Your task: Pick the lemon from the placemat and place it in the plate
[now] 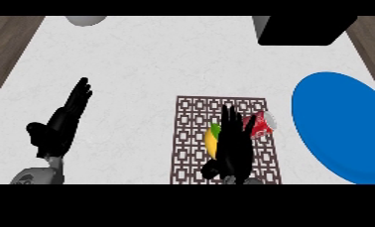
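The step in hand is judged to be the reach for the pick. The right hand (233, 144) is held over the patterned placemat (192, 122), fingers stretched straight toward the far side and spread narrowly, with nothing curled round. The lemon (212, 139) is seen on the placemat as a yellow body with a green end, touching or just under the left edge of that hand; most of it is hidden by the palm, so whether contact is already made cannot be told. A red-and-white object (262, 124), perhaps a can or packet, lies on the placemat just right of the fingers.

The next move is judged to call for the fingers and thumb to be closed round the lemon alone, the red object being left undisturbed, and then for a lift and a carry to the right.

The blue plate (337, 122) lies to the right of the placemat, near it but apart, and nothing is seen in it. The left hand (62, 122) is rested open at the left, fingers straight. A black box (304, 30) and a grey round object (86, 20) stand at the far edge.
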You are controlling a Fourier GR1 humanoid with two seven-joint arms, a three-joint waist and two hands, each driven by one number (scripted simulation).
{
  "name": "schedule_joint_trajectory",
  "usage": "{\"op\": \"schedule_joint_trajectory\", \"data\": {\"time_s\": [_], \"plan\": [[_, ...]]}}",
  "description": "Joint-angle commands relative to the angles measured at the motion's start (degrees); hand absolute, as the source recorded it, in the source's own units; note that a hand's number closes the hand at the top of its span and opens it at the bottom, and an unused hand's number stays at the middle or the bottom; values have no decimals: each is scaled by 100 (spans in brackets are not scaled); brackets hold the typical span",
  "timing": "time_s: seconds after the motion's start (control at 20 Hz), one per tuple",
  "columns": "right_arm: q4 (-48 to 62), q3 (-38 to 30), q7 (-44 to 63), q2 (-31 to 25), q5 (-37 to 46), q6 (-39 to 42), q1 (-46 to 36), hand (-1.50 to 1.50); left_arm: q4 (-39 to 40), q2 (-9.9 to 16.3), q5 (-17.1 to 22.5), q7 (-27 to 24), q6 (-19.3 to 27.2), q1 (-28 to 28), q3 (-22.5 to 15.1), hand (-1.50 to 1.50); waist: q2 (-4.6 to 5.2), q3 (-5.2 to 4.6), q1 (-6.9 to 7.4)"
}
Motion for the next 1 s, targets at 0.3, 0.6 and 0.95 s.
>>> {"op": "schedule_joint_trajectory", "data": {"time_s": [0.3, 0.6, 0.95], "plan": [[1505, -140, -712, 64, -864, -552, -513, 150, 32, 15, -35, 72, -242, -85, 197, 0, 48, 31, 36], [1211, 152, -897, 63, -427, -958, -197, 150, 49, -209, -257, -58, -147, 22, 194, 0, 37, 29, 4], [-267, -816, -2008, -2360, -582, -951, 1057, 150, 5, 8, -97, 48, -203, 169, 464, 0, -40, 36, -385]]}}
